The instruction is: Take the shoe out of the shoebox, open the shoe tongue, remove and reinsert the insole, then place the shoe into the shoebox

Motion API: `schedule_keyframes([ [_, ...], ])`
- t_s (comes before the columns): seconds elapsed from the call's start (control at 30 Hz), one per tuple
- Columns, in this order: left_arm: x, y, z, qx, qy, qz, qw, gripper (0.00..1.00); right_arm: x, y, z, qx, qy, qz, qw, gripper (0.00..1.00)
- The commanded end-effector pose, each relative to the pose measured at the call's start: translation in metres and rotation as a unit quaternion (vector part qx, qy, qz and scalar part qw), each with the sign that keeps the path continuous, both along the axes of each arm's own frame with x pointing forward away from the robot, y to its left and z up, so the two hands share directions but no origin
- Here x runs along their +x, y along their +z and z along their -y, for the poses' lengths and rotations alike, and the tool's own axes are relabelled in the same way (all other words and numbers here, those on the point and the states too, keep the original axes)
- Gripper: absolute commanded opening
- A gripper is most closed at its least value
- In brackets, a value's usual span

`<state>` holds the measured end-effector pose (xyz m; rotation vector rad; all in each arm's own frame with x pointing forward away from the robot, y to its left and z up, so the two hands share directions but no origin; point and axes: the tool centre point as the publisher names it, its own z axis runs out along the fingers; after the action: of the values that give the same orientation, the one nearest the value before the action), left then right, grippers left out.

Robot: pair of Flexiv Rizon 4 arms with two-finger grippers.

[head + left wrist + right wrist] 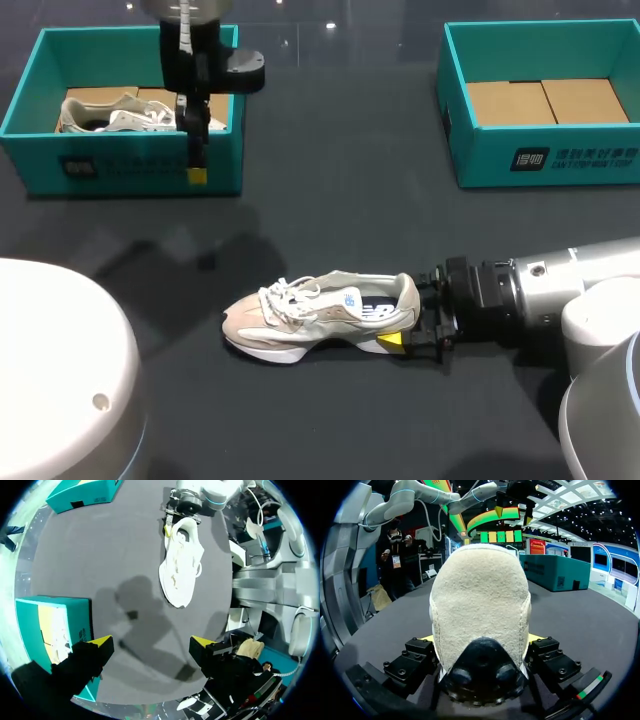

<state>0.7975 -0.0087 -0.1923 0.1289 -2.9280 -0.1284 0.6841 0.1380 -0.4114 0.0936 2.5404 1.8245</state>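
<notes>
- Shoe (320, 318) lies on its sole mid-desk (340, 200), toe pointing left, outside both boxes.
- Right pincer (412, 318) is clamped on its heel. The right wrist view is filled by that heel, with a finger (415, 662) pressed on each side.
- Left pincer (196, 172) hangs over the desk beside the left box (120, 165). Only its own wrist view shows the fingers spread wide above the desk.
- The head view alone gives the count: two boxes and two shoes. The second shoe (110, 112) sits inside the left box, and the right box (490, 155) shows its cardboard floor.
</notes>
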Motion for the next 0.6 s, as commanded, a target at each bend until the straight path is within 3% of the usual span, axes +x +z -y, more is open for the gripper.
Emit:
schedule_keyframes([
  [0.03,0.0024,-0.0002,0.0005,0.001,0.000,-0.003,1.000,1.00,-0.0003,-0.0005,-0.0015,-0.001,0.000,0.000,1.000,0.00],
  [0.57,0.0024,-0.0002,0.0005,0.001,0.000,-0.003,1.000,1.00,-0.0003,-0.0005,-0.0015,-0.001,0.000,0.000,1.000,0.00],
  [0.6,-0.0046,-0.0007,0.0047,-0.001,0.008,0.013,1.000,1.00,-0.0003,-0.0005,-0.0015,-0.001,0.000,0.000,1.000,0.00],
])
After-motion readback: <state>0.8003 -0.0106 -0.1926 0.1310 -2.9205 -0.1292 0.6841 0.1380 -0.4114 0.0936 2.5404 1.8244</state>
